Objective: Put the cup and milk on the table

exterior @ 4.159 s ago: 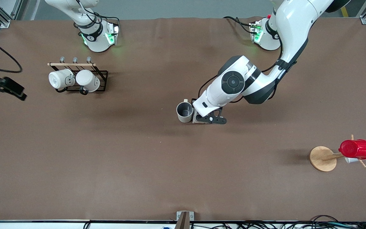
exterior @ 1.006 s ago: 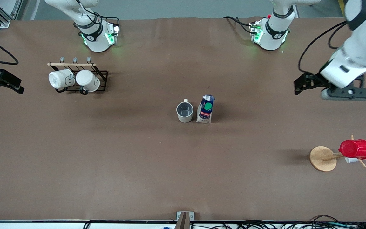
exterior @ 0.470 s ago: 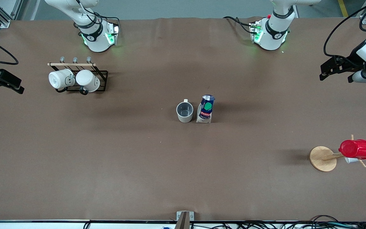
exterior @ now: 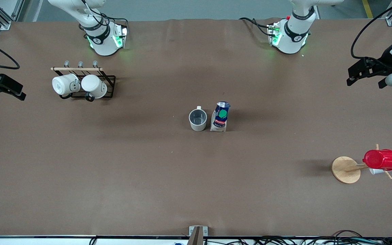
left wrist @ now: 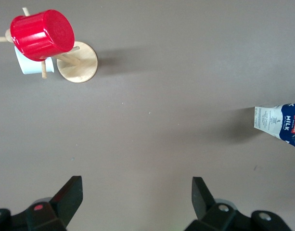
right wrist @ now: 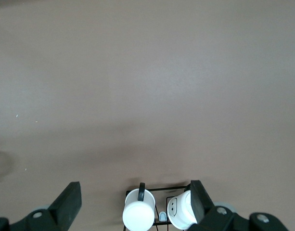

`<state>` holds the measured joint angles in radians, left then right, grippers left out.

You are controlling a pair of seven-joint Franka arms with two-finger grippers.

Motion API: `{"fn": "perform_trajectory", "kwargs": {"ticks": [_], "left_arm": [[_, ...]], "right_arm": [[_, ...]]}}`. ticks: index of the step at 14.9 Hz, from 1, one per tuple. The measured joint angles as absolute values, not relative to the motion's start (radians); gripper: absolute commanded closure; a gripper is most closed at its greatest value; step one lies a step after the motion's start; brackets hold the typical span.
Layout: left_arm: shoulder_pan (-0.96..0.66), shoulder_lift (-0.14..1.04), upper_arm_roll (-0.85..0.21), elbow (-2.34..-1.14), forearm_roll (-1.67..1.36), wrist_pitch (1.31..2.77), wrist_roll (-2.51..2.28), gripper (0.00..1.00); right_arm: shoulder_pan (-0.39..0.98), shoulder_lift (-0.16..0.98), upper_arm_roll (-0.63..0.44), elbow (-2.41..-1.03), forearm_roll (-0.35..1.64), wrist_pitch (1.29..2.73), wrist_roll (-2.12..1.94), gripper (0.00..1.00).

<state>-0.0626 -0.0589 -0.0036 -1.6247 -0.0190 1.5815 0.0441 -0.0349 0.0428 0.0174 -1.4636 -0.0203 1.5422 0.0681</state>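
Note:
The cream-white cup point(exterior: 197, 119) stands upright in the middle of the brown table point(exterior: 182, 183), grey inside showing. The milk point(exterior: 220, 116) stands upright right beside it, toward the left arm's end, green cap up. The milk also shows at the edge of the left wrist view point(left wrist: 281, 125). My left gripper point(exterior: 352, 79) is open and empty, up over the left arm's end of the table; its open jaws show in the left wrist view point(left wrist: 136, 192). My right gripper point(exterior: 17, 92) is open and empty over the right arm's end, waiting point(right wrist: 134, 192).
A black wire rack point(exterior: 109, 81) with two white mugs point(exterior: 94, 85) point(right wrist: 139, 216) stands near the right arm's base. A red ribbed cup point(exterior: 381, 160) point(left wrist: 41, 32) hangs on a wooden stand point(exterior: 345, 169) toward the left arm's end, nearer the front camera.
My left gripper has let go of the milk and drawn away to the left arm's end of the table. The milk and cup stay put. The right arm has hardly moved.

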Motion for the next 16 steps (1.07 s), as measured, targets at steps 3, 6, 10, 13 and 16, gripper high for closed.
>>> {"fn": "perform_trajectory", "kwargs": {"ticks": [3,6,10,13,16], "left_arm": [[-0.057,-0.034,-0.009,-1.616,-0.019,1.576,0.044,0.00],[-0.044,-0.031,-0.021,-1.614,-0.019,1.571,0.042,0.00],[-0.043,-0.031,-0.021,-1.611,-0.019,1.575,0.032,0.00],[-0.043,-0.029,-0.026,-1.611,-0.019,1.606,-0.014,0.00],[-0.043,-0.029,-0.033,-1.611,-0.019,1.610,-0.027,0.00]], "right_arm": [[-0.035,0.043,0.017,-1.464,-0.020,1.542,0.068,0.00],[-0.035,0.043,0.017,-1.464,-0.020,1.542,0.068,0.00],[-0.035,0.043,0.017,-1.464,-0.020,1.542,0.068,0.00],[-0.035,0.043,0.017,-1.464,-0.020,1.542,0.068,0.00],[-0.035,0.043,0.017,-1.464,-0.020,1.542,0.068,0.00]]}}
